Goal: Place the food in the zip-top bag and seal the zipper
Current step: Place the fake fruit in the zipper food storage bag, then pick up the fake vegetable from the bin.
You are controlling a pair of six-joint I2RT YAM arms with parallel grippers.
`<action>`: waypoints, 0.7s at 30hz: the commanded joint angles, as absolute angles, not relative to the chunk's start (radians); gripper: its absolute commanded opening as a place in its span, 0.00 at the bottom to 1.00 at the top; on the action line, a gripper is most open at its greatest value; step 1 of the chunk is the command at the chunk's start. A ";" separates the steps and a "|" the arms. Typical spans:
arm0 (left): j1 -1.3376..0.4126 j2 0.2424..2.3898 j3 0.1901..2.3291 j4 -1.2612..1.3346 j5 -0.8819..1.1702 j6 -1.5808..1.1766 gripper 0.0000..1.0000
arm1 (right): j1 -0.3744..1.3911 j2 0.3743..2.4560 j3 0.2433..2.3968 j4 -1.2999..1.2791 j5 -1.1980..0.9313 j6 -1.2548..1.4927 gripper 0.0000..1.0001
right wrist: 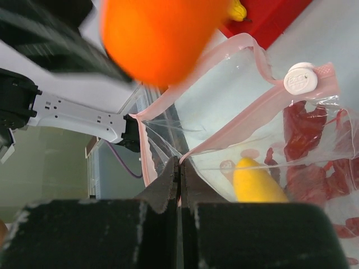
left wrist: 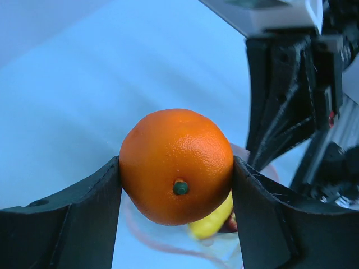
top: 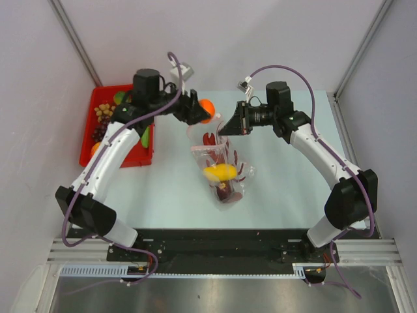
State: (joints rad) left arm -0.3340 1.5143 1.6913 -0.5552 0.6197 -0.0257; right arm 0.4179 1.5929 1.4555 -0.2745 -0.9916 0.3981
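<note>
My left gripper (top: 203, 112) is shut on an orange toy fruit (left wrist: 176, 166), held in the air just above the open mouth of the zip-top bag (top: 223, 168). The orange also shows in the top view (top: 207, 106) and, blurred, in the right wrist view (right wrist: 160, 35). My right gripper (right wrist: 180, 168) is shut on the bag's pink zipper strip (right wrist: 224, 131) and holds the mouth up and open. The white slider (right wrist: 300, 79) sits on the strip. A yellow fruit (top: 220, 172) and a dark purple piece (top: 225, 191) lie inside the bag.
A red tray (top: 90, 134) at the far left holds more toy food, among it a grape bunch (top: 99, 132) and a green piece (top: 120, 98). The left arm reaches over the tray. Grey walls stand close on both sides.
</note>
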 commanded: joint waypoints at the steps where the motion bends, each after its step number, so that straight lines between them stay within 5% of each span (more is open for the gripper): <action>1: -0.426 1.508 1.574 -0.568 0.640 -0.055 0.60 | 0.425 1.542 1.494 -0.253 -1.002 0.379 0.00; 5: -0.436 1.506 1.525 -0.607 0.614 -0.025 0.81 | 0.425 1.531 1.494 -0.262 -0.999 0.367 0.00; 7: -0.436 1.512 1.555 -0.652 0.591 -0.003 0.99 | 0.426 1.529 1.491 -0.268 -0.997 0.359 0.00; 12: -0.373 1.459 1.609 -0.652 0.606 0.031 1.00 | 0.426 1.529 1.489 -0.270 -0.997 0.356 0.00; 16: -0.157 1.428 1.551 -0.534 0.635 -0.087 1.00 | 0.426 1.526 1.489 -0.268 -0.996 0.356 0.00; 21: 0.000 1.463 1.438 -0.473 0.457 -0.104 1.00 | 0.428 1.529 1.489 -0.264 -0.994 0.356 0.00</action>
State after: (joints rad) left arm -0.0826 1.4563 1.5150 -0.5434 0.5694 -0.0574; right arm 0.4225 1.5772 1.4555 -0.2867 -0.9897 0.3725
